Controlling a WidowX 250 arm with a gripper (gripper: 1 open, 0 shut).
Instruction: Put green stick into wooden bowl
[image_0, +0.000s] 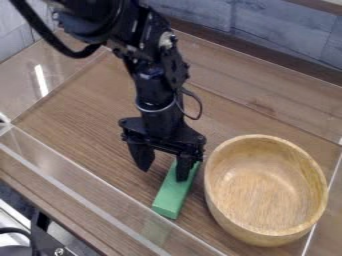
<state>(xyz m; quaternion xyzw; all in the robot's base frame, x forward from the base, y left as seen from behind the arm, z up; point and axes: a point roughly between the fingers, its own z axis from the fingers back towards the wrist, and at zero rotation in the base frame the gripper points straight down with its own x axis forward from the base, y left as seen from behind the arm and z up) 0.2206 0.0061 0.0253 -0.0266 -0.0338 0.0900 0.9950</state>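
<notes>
The green stick (174, 190) lies flat on the wooden table, just left of the wooden bowl (267, 188), its long side running toward the front edge. My gripper (163, 165) hangs straight down over the stick's far end, open, with one finger over that end and the other off to its left. Nothing is held between the fingers. The black arm rises behind it toward the upper left. The bowl is round, light tan, thick-rimmed, and has nothing in it.
Clear acrylic walls (80, 190) enclose the table along the front and left. A small clear stand (110, 35) sits at the far back left. Grey tiled wall lies behind.
</notes>
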